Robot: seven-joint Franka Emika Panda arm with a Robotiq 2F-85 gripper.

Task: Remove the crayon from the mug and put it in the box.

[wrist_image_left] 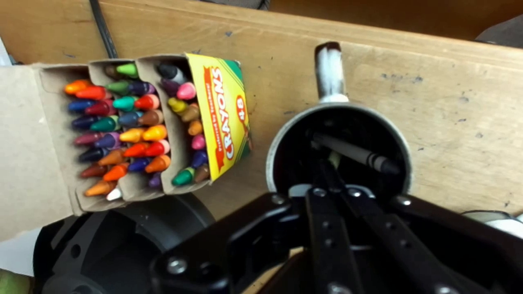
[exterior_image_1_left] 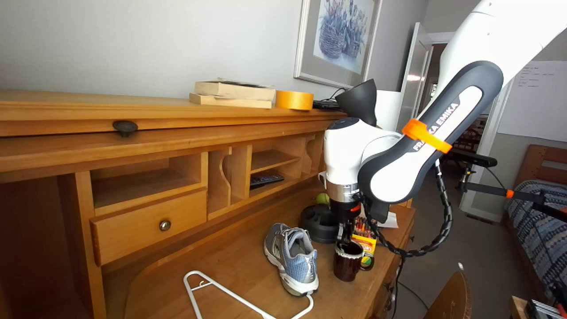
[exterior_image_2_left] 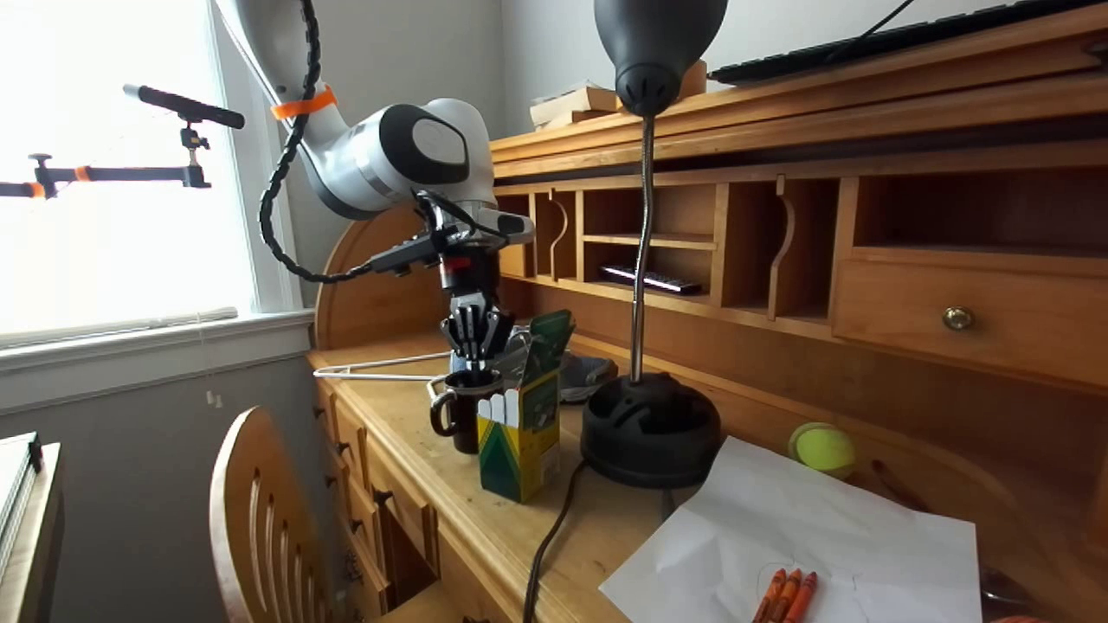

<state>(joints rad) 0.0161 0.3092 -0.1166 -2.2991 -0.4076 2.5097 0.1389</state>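
Gripper points down, fingers together, tips in the mouth of the dark mug. Dark on dark there, can't tell if anything is pinched. Grey crayon is in the mug, slanted, one end by the inner wall. Small pale greenish piece right by the tips, can't tell what.

Mug upright on the desk: wood, small dark scuffs near the front edge. Crayon box just beside mug, apart, lid flipped back, rows of coloured tips. Black lamp base next to the box. Grey-blue sneaker near the mug, white hanger near the sneaker. White paper and yellow-green ball also on the desk. Wooden chair at the desk front.

Behind: cubbies, remote in one. On top, books and orange roll. Further: grey wall with framed picture, door, bed.

Labels: box reads CRAYONS, 48, "Preferred by teachers!". Arm reads FRANKA EMIKA, partly under an orange strap. Handwriting on the white wall panel too small to read.

Views: mug's inside contents readable in wrist view only. Three orange crayons on the paper, plus the bright window, in an exterior view. Remote and chair in both exterior views.
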